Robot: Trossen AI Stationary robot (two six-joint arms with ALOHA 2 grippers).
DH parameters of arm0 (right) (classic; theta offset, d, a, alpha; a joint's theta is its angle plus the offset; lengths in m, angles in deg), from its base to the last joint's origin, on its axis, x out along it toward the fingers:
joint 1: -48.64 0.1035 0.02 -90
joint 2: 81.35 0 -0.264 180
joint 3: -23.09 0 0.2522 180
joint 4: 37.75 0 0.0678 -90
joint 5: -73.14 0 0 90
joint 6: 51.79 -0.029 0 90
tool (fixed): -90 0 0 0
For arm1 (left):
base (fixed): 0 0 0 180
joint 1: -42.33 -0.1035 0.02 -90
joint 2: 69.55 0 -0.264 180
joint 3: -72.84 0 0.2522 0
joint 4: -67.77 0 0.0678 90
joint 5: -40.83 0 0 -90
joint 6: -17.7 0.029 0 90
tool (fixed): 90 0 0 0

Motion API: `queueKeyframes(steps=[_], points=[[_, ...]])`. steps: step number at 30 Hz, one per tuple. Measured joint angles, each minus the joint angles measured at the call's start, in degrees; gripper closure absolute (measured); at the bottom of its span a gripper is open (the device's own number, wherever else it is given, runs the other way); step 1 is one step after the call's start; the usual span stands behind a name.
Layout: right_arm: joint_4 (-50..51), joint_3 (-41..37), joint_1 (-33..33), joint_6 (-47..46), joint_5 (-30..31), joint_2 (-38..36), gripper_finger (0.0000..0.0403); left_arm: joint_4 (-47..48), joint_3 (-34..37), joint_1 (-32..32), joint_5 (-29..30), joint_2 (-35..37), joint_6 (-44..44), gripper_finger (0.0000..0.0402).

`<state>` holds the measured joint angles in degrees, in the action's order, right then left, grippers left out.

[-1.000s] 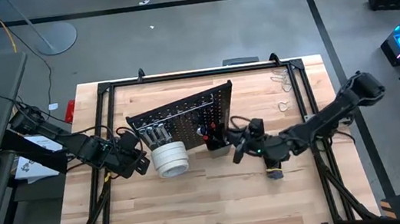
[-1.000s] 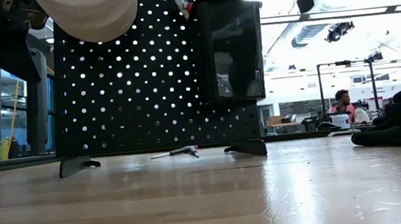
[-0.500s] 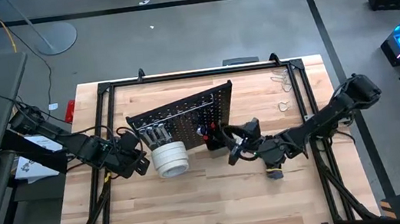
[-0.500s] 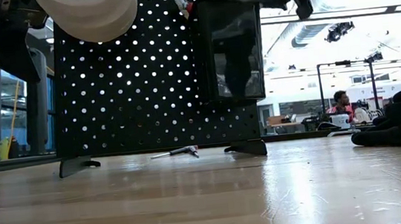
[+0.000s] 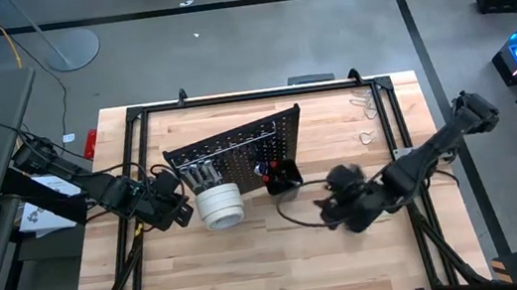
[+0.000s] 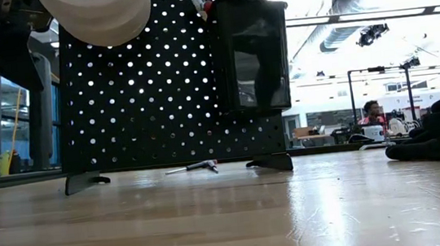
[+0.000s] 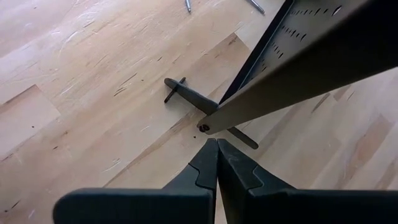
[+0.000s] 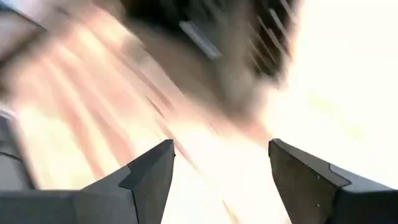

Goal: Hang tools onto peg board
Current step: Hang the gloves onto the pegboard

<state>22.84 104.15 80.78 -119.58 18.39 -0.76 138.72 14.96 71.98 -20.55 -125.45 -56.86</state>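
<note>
- The right gripper (image 8: 217,180) is standing part open now; a second ago it was shut up against the bin (image 5: 283,178) on the board (image 5: 239,148).
- It is holding nothing, and it is pulling back from the bin, toward 4 o'clock on the table (image 5: 254,266).
- It looks like it has just dropped a tool into the bin, so that tool is likely done.
- A bit of red (image 6: 202,4) is poking out at the top of the bin, at about 11 o'clock from it in the low view.
- The left gripper (image 7: 216,163) is squeezed shut on nothing, waiting at 9 o'clock from the board, right by its foot (image 7: 208,112).
- The tape rolls (image 5: 219,207) are hanging on the front of the board, at about 3 o'clock from the left gripper.
- Some tools are still waiting: a small wrench (image 6: 192,168) is lying on the table behind the board.
- A dark bundle (image 6: 439,137) is lying on the table at the 3 o'clock side, close to the right arm.
- The right gripper is now well apart from the board, at about 4 o'clock from it.
- Next I think it is going for another tool, and the dark bundle is the nearest one.
</note>
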Motion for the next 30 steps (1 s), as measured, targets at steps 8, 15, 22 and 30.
queueKeyframes(steps=[8, 15, 22, 30], points=[[9.53, -9.57, 5.52, -36.96, -27.05, 0.2, 0.0151, -0.04, 0.0, 0.0, 0.0, 0.0, -0.17, 0.0401], [4.73, -17.72, 5.16, -50.25, -27.15, -0.49, 0.0151, -0.13, 0.0, 0.0, 0.0, -0.02, -0.18, 0.0401], [3.65, -19.76, 3.93, -52.86, -27.43, -0.22, 0.0151, -0.1, 0.0, 0.0, -0.95, -0.02, 0.13, 0.0401], [3.02, -19.77, 3.06, -44.56, -26.91, -0.21, 0.0151, -0.06, 0.0, 0.0, -1.09, -0.02, 0.17, 0.0402]])
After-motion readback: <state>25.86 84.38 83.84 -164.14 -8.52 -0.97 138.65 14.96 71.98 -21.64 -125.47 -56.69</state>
